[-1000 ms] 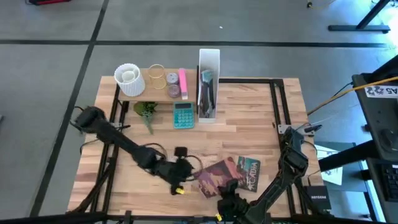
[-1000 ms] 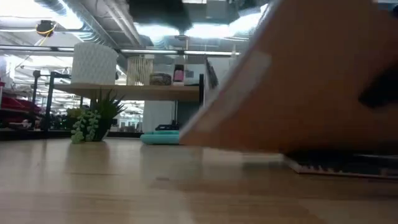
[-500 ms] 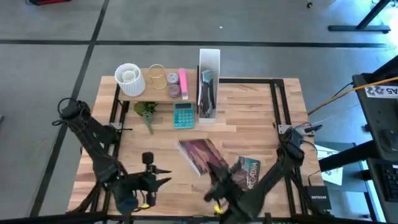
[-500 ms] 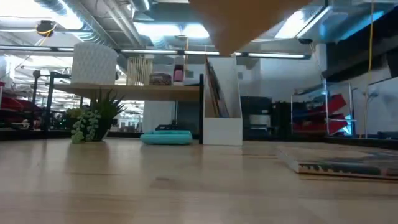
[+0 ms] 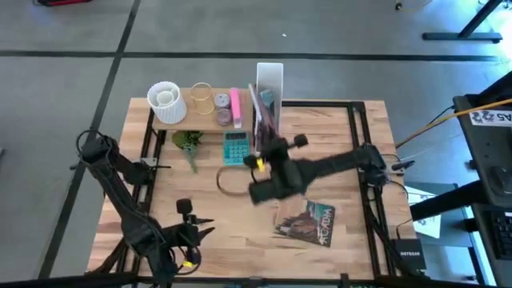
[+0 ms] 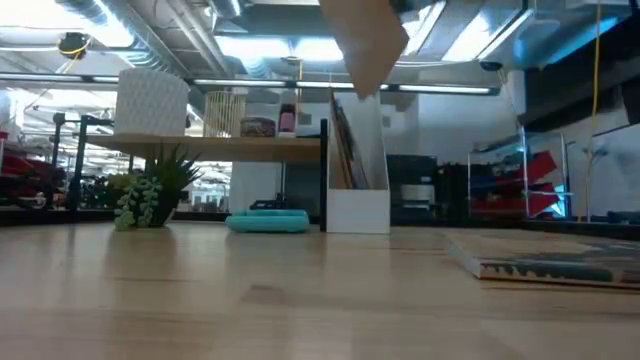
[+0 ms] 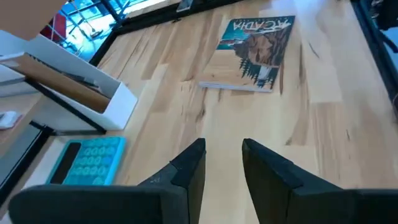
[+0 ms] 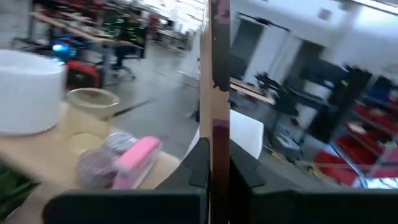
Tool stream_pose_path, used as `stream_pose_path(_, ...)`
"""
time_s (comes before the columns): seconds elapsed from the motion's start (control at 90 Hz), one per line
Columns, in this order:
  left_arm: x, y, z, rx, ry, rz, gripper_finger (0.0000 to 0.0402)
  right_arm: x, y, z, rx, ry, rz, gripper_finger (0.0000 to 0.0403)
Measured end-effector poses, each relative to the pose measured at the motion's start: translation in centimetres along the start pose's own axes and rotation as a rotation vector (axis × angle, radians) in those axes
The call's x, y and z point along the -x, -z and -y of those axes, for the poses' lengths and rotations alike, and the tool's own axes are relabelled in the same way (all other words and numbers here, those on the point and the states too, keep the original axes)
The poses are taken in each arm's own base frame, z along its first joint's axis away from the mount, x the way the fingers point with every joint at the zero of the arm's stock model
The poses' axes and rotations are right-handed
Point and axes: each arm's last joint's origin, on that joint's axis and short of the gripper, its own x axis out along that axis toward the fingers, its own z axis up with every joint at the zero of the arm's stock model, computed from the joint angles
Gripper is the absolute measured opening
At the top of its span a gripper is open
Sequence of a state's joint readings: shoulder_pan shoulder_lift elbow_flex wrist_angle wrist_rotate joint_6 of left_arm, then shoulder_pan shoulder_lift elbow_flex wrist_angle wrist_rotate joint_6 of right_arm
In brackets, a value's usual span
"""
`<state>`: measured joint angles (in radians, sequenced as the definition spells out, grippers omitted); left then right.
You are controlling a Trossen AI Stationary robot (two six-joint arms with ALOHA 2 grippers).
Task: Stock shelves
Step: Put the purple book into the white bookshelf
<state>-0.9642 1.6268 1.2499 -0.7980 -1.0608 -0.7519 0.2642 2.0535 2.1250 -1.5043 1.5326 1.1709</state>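
Now, working from the left: the left gripper [image 5: 194,230] waits near the desk's [image 5: 336,140] front left corner, fingers spread, grasping nothing. Along the far edge stands the shelf [image 5: 200,118], carrying a white pot [image 5: 166,99], a glass jar [image 5: 200,95] and a pink item [image 5: 235,103]; a plant [image 5: 189,145] and a teal calculator [image 5: 236,148] sit beside it. At the shelf's right end is the file box [image 5: 269,78], already partly filled. The right gripper [image 5: 258,163] hovers just in front of that box, clenched on a thin book [image 8: 214,81] held edge-on (the low view shows it above the box mouth). A second book [image 5: 306,222] lies flat toward the front right. Lowering well probably means keeping the held book vertical, aligned with the box's narrow slot, and clear of the contents inside.
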Motion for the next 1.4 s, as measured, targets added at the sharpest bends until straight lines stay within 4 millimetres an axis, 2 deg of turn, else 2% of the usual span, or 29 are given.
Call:
stream_pose_path(0.267,-0.4,0.5,0.5,-0.012,-0.003,-0.018,0.0090,-5.4,0.0,0.0,-0.086,0.129,-0.029,0.0001)
stream_pose_path(0.489,-0.4,0.4,0.5,-0.015,-0.003,-0.017,0.0090,-8.0,-0.2,0.1,-0.170,0.191,-0.034,0.0001)
stream_pose_path(0.611,-0.4,0.4,0.5,-0.012,-0.002,-0.016,0.0090,-9.3,0.3,-0.1,-0.185,0.220,-0.039,0.0002)
stream_pose_path(0.978,-0.4,0.4,0.5,-0.002,-0.001,-0.015,0.0090,-12.9,3.7,-0.7,-0.170,0.298,-0.060,0.0002)
stream_pose_path(1.4,-0.4,0.3,0.5,0.013,0.001,-0.012,0.0090,-15.1,8.1,-2.7,-0.119,0.330,-0.083,0.0003)
